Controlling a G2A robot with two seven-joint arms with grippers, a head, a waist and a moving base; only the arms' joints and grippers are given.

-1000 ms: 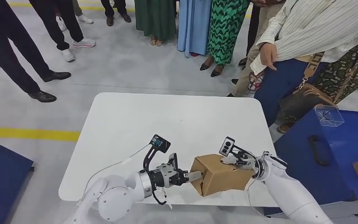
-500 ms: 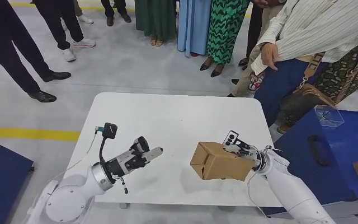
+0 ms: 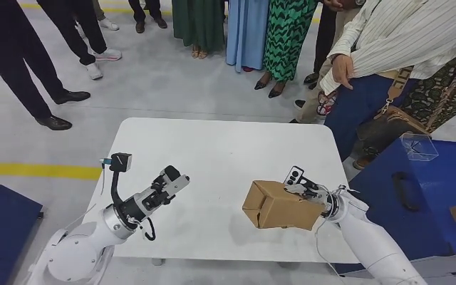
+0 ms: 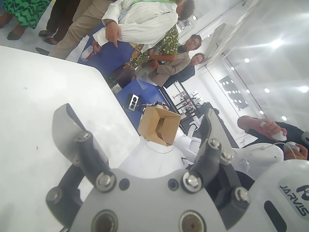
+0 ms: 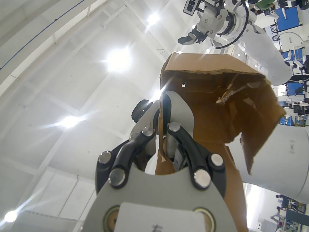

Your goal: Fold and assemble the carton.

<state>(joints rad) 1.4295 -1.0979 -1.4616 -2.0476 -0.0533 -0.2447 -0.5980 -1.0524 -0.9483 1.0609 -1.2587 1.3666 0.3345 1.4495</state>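
Floor [image 3: 178, 78]: pale grey, smooth, with a yellow line [image 3: 43, 171] painted across it at the left. White tabletop [image 3: 228, 149] with rounded corners at centre; blue cabinet [image 3: 399, 206] just beside its right edge, a clear plastic box [image 3: 419, 146] on top. Ceiling [image 5: 72, 37]: white, beamed, with bright round lamps [image 5: 118, 60].

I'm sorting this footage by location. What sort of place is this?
Probably a large industrial or exhibition hall: a grey floor with a yellow line, a high white ceiling with bright lamps, and workstations beyond the carton.
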